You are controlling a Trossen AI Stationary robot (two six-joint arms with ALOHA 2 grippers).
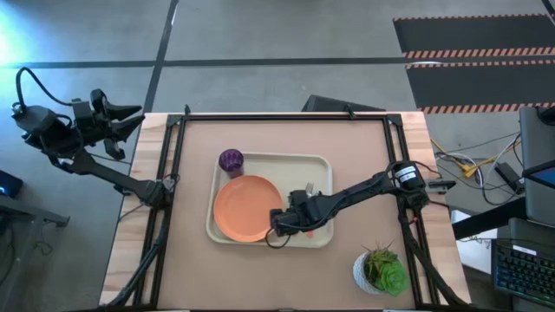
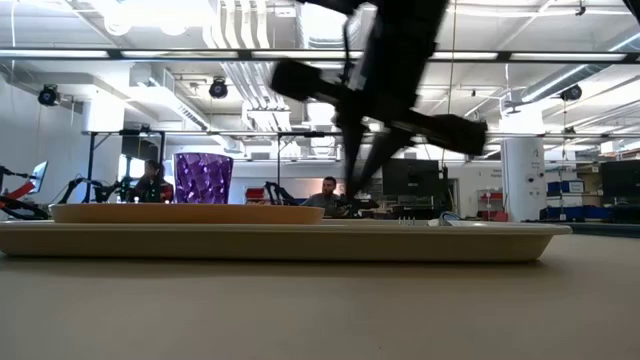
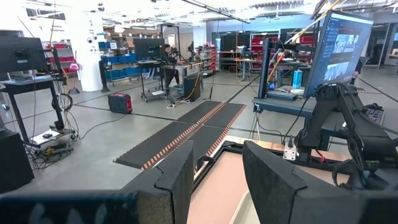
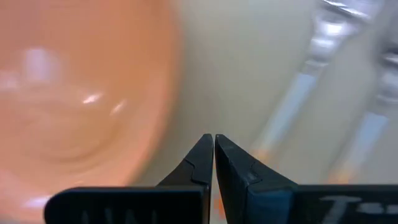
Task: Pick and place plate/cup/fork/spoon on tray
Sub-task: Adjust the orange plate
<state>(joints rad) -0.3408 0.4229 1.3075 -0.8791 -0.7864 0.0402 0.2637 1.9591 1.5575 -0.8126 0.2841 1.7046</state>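
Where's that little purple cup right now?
In the high view, the cup stands in the tray's far left corner, just behind the orange plate.

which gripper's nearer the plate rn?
Right gripper, over the tray at the plate's edge. Left gripper is parked off the table's far corner.

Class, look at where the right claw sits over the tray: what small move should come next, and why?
Probably move the right claw left, low over the tray toward the plate. Its fingers are shut and empty, while the plate, cup and both utensils already lie on the tray.
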